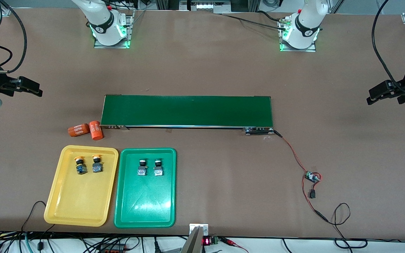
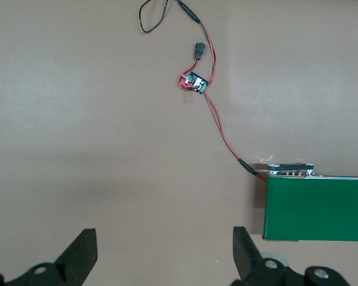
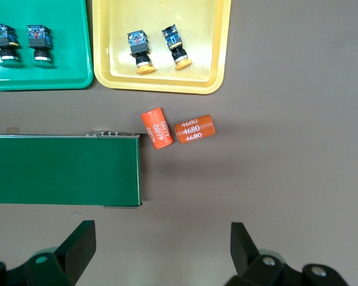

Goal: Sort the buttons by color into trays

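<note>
Sitting sorted: yellow buttons (image 1: pixel 88 164) in yellow tray (image 1: pixel 79 211), green buttons (image 1: pixel 149 167) in green tray (image 1: pixel 144 211). No buttons left. Left gripper (image 1: pixel 381 94), right gripper (image 1: pixel 28 88) wide, empty, waiting at table ends.

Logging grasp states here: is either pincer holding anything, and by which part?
Nothing is held. The left pincer hangs open over bare table, and the right pincer hangs open beyond the conveyor belt's end.

Glossy plastic trays (image 1: pixel 53 196), matt table (image 1: pixel 223 70)

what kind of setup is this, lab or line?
Likely a robotics lab bench, not a production line: two arm bases bolted to one table, a short conveyor belt wired to a bare circuit board, loose cables along the table's edge.
</note>
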`<state>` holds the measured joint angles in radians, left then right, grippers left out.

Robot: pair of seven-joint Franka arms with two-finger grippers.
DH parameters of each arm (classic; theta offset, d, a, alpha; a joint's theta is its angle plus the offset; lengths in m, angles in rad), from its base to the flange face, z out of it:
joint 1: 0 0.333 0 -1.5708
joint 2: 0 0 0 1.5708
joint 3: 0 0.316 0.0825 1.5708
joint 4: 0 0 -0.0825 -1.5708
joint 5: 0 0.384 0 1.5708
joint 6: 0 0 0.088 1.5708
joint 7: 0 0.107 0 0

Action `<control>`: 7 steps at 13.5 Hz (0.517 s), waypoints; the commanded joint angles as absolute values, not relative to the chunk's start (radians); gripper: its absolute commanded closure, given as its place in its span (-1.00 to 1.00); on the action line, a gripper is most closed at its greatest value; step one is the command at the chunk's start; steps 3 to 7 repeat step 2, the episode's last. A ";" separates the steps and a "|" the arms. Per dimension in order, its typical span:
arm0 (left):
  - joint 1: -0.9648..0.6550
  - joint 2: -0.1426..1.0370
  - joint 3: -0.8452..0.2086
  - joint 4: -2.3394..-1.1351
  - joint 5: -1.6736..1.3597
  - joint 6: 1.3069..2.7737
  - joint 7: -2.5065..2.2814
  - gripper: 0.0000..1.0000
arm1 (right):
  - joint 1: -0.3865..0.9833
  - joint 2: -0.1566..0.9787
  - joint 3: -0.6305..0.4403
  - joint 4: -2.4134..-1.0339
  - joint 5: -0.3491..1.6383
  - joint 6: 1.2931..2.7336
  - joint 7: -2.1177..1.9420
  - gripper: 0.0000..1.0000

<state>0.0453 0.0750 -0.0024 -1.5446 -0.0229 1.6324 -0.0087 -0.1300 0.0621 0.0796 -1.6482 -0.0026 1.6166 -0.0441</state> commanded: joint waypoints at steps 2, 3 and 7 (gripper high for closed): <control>0.052 0.069 -0.003 -1.539 -0.034 1.624 0.015 -1.00 | -0.144 0.072 0.089 -1.629 0.015 1.615 -0.040 -1.00; 0.052 0.069 -0.003 -1.539 -0.034 1.624 0.015 -1.00 | -0.144 0.072 0.089 -1.629 0.015 1.615 -0.040 -1.00; 0.052 0.069 -0.003 -1.539 -0.034 1.624 0.015 -1.00 | -0.144 0.072 0.089 -1.629 0.015 1.615 -0.040 -1.00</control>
